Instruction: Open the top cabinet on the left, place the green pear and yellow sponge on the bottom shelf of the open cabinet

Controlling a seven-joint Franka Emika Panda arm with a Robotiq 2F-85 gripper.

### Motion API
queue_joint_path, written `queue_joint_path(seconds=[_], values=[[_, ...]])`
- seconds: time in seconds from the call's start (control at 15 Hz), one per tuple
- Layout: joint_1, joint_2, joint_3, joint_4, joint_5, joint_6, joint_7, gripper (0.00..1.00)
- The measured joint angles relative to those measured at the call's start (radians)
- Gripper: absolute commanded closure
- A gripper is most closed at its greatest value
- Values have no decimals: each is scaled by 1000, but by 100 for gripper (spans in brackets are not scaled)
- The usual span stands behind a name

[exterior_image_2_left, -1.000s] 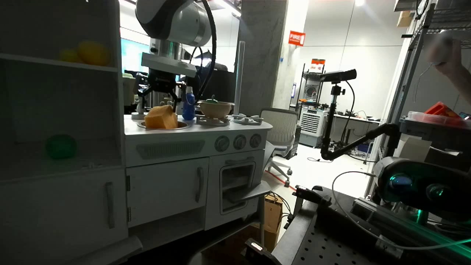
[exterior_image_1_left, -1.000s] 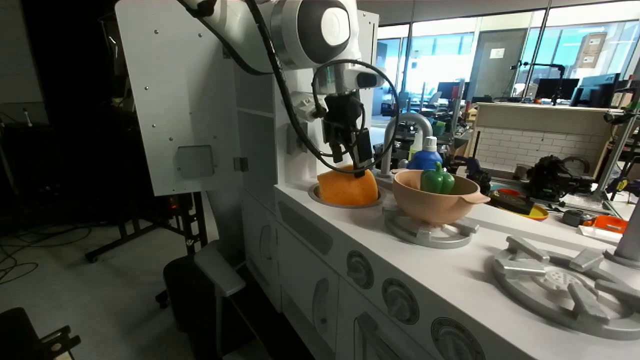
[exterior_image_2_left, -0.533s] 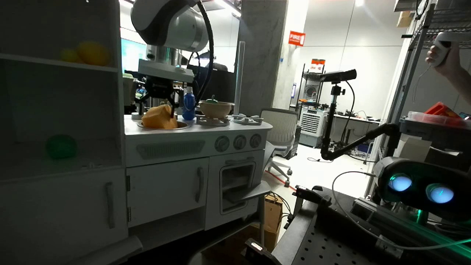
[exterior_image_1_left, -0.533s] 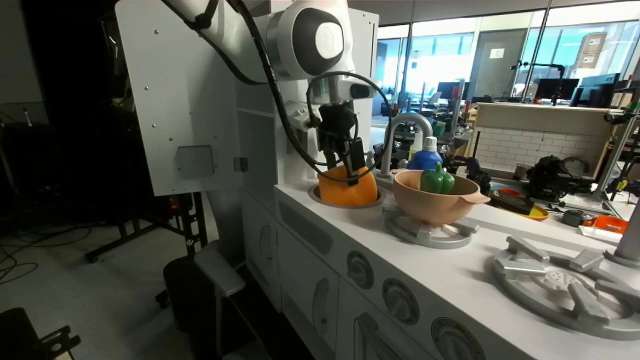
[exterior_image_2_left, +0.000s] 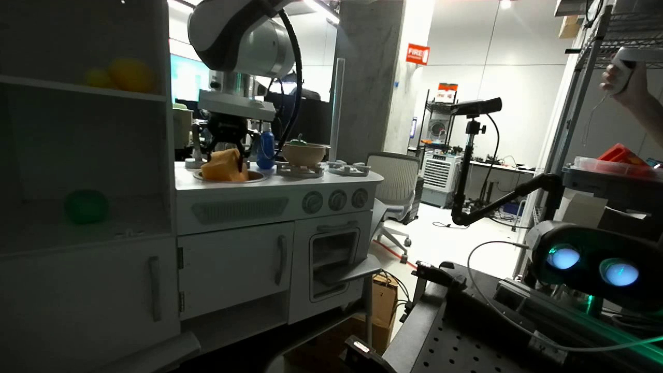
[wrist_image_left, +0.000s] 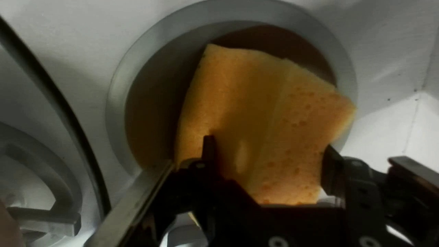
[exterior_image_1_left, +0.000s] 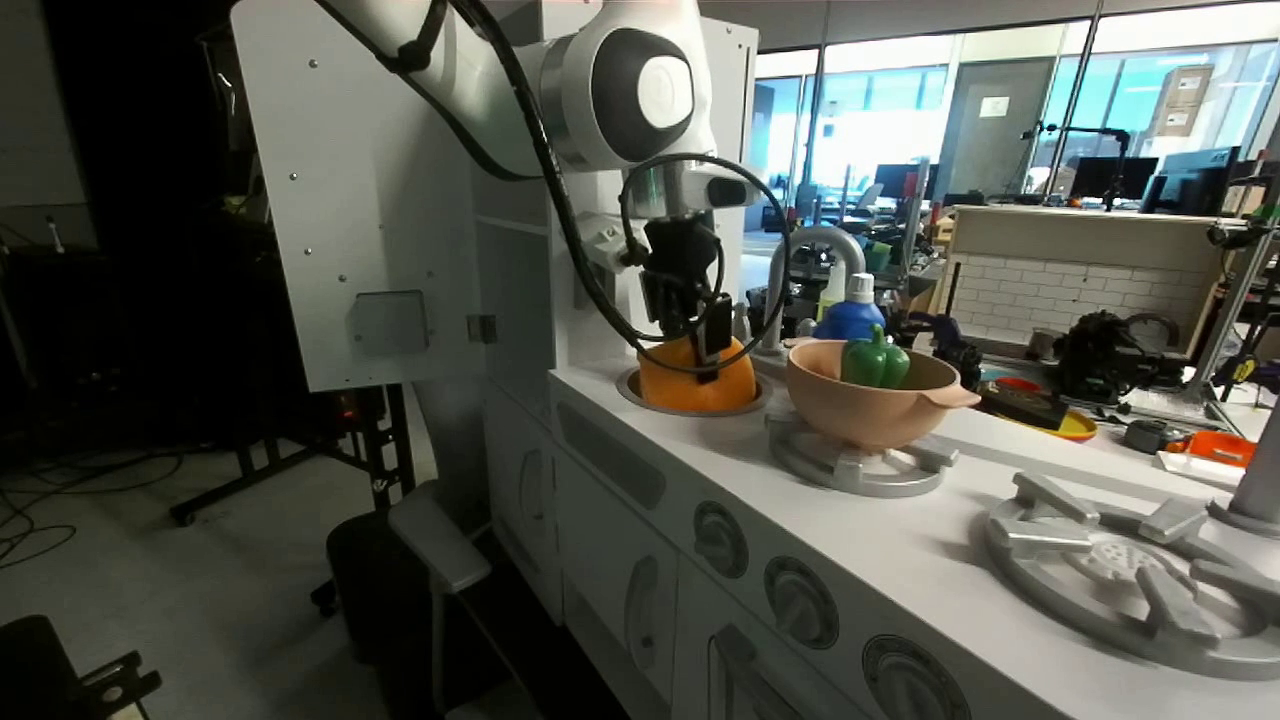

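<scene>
The yellow-orange sponge (exterior_image_1_left: 665, 388) stands tilted in the round sink (wrist_image_left: 226, 10) of the toy kitchen; it also shows in an exterior view (exterior_image_2_left: 221, 168) and fills the wrist view (wrist_image_left: 247, 85). My gripper (wrist_image_left: 268, 146) points down with a finger on each side of the sponge. Both fingers touch it and one dents it, but it is not yet shut on the sponge. The cabinet door (exterior_image_1_left: 360, 210) stands open. A round green thing (exterior_image_2_left: 86, 206), probably the pear, lies on the cabinet's bottom shelf (exterior_image_2_left: 135, 215); its shape is dim.
A pink pot (exterior_image_1_left: 850, 405) holding a green pepper (exterior_image_1_left: 875, 360) stands on a burner beside the sink. A blue bottle (exterior_image_2_left: 265, 147) and grey faucet (exterior_image_1_left: 850, 243) stand behind it. Yellow items (exterior_image_2_left: 129, 75) lie on the upper shelf. A black cable loops round my gripper.
My gripper has come down onto the sponge and its fingers have begun to close on it from wide apart. The sponge is a little squeezed but remains in the sink.
</scene>
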Motion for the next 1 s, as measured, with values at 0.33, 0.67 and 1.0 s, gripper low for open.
queue_joint_path(seconds=[0.33,0.67,1.0], values=[[1,0,-8,0,-3,-3,-29,97],[1,-4,-9,0,-8,-12,-114,99],[1,-65,-5,-18,-8,-34,-247,97]])
